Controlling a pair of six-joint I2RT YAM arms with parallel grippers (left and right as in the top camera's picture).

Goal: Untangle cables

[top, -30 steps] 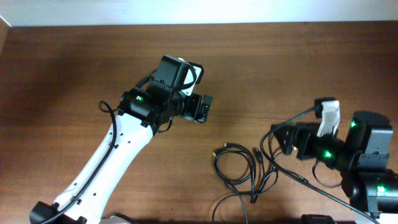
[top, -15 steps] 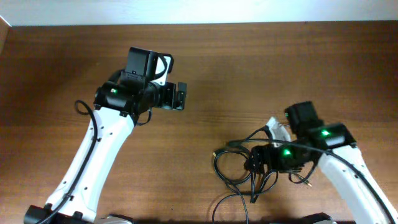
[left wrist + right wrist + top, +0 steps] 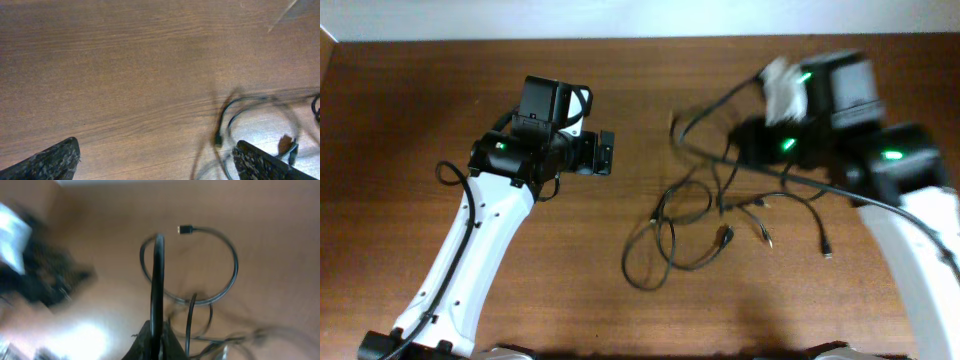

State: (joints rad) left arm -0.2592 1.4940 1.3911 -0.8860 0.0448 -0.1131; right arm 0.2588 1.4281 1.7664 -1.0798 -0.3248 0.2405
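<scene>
With my right gripper (image 3: 152, 337) pinched shut on one strand at the far right and the cables (image 3: 235, 264) trailing in loose loops toward the near middle, I should draw away fast while my left gripper (image 3: 604, 155), wide open and empty, hovers clear of the cables.

Motion-blurred right claw (image 3: 151, 342) and cables (image 3: 157, 280)

Soft even light on the table (image 3: 410, 110), heavy motion blur across the right arm (image 3: 905, 165) and cables (image 3: 236, 265)
</scene>
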